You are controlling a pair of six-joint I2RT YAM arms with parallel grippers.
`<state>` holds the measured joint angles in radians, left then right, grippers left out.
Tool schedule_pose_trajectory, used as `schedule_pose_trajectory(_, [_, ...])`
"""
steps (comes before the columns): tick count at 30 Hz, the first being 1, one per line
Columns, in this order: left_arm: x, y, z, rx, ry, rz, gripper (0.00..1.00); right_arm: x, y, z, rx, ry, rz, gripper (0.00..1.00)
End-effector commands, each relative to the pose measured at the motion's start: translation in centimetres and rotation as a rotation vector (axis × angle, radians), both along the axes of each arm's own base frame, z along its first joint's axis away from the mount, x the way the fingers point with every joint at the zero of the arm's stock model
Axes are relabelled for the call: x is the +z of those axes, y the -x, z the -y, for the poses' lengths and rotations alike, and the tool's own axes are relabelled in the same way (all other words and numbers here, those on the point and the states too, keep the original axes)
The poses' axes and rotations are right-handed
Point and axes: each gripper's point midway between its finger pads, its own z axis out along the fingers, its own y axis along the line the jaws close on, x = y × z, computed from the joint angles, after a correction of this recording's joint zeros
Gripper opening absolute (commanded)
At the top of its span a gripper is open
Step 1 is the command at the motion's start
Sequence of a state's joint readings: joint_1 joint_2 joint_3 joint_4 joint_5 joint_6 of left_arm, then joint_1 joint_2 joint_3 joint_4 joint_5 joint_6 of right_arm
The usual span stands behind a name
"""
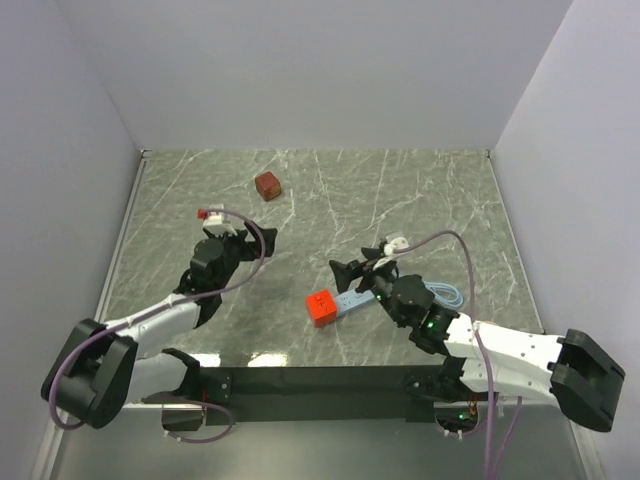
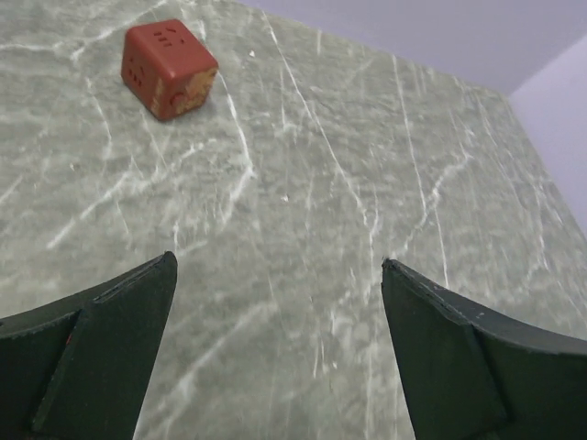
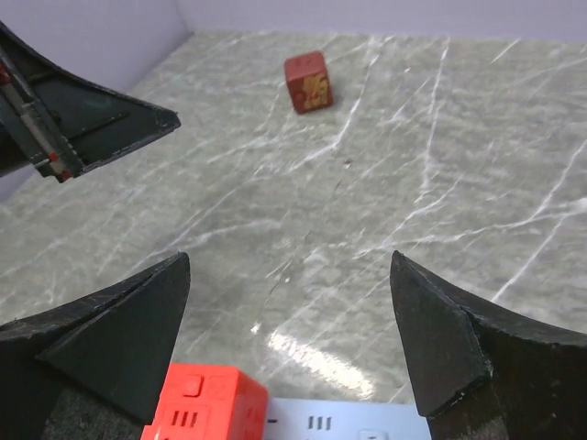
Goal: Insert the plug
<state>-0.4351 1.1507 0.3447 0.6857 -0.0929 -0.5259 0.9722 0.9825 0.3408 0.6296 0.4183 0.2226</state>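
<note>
A bright red plastic cube with rounded edges and outlet slots sits at the left end of the light blue power strip [image 1: 352,299], touching it. In the right wrist view it lies low between the 2 dark wedge-shaped fingers [image 3: 119,339] of the right gripper [image 3: 289,259], which is spread wide and holds nothing. The left gripper [image 2: 277,266] is likewise spread wide and empty, over bare table [image 1: 400,190], a glossy grey-green surface with white marble veining. We note 1 darker brownish-red cube [image 1: 267,186] far back on the table, well apart from both grippers, with a pale mottled patch on 1 face. The strip's pale cable [image 1: 446,295] coils beside the right arm.
</note>
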Motion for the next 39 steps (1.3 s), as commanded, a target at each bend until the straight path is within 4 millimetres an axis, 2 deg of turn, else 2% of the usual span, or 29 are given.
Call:
schedule_pose_trajectory(1, [0.5,-2.3,-0.8,0.077,-0.014,-0.024,0.99,1.8,-0.3,1.0,0.035,-0.08,0.041,0.95])
schedule_pose_trajectory(2, [0.1,-2.8,-0.8,0.083,-0.023,-0.042,0.99,2.2,-0.4,1.8,0.043,-0.1,0.055,0.96])
schedule_pose_trajectory(5, [1.2,-4.1,-0.6,0.086,-0.029,-0.035,1.0,3.0,-0.7,3.3,0.036,-0.138,0.069,0.96])
schedule_pose_trajectory(6, [1.0,-4.2,-0.5,0.081,-0.039,-0.048,1.0,4.0,-0.7,3.9,0.031,-0.164,0.089,0.96])
schedule_pose_trajectory(7, [1.9,-4.5,-0.3,0.076,-0.034,-0.034,0.99,3.6,-1.4,5.2,-0.015,-0.157,0.067,0.96])
schedule_pose_trajectory(10, [3.1,-4.7,0.0,0.062,-0.043,-0.022,1.0,5.0,-2.5,7.4,-0.093,-0.162,0.062,0.96])
schedule_pose_trajectory(13, [4.2,-4.4,0.1,0.039,-0.063,-0.012,0.99,5.7,-2.9,8.5,-0.124,-0.155,0.061,0.96])
schedule_pose_trajectory(15, [5.0,-4.3,0.0,0.042,-0.072,-0.011,1.0,7.0,-2.9,9.0,-0.141,-0.17,0.081,0.96])
schedule_pose_trajectory(16, [4.8,-4.1,-0.2,0.046,-0.084,-0.026,1.0,7.4,-2.9,9.4,-0.157,-0.171,0.083,0.97])
schedule_pose_trajectory(20, [6.1,-3.3,-0.8,0.058,-0.082,-0.002,1.0,8.9,-3.2,11.5,-0.225,-0.176,0.108,0.97])
schedule_pose_trajectory(24, [7.3,-2.6,-1.6,0.081,-0.083,0.016,1.0,9.4,-3.4,13.4,-0.278,-0.172,0.122,0.97])
schedule_pose_trajectory(31, [7.5,-2.0,-2.5,0.12,-0.08,0.013,0.99,9.7,-3.5,15.2,-0.321,-0.19,0.137,0.98])
schedule_pose_trajectory(39, [9.2,-1.2,-4.4,0.204,-0.068,0.059,0.99,9.4,-3.1,16.0,-0.347,-0.19,0.132,0.98])
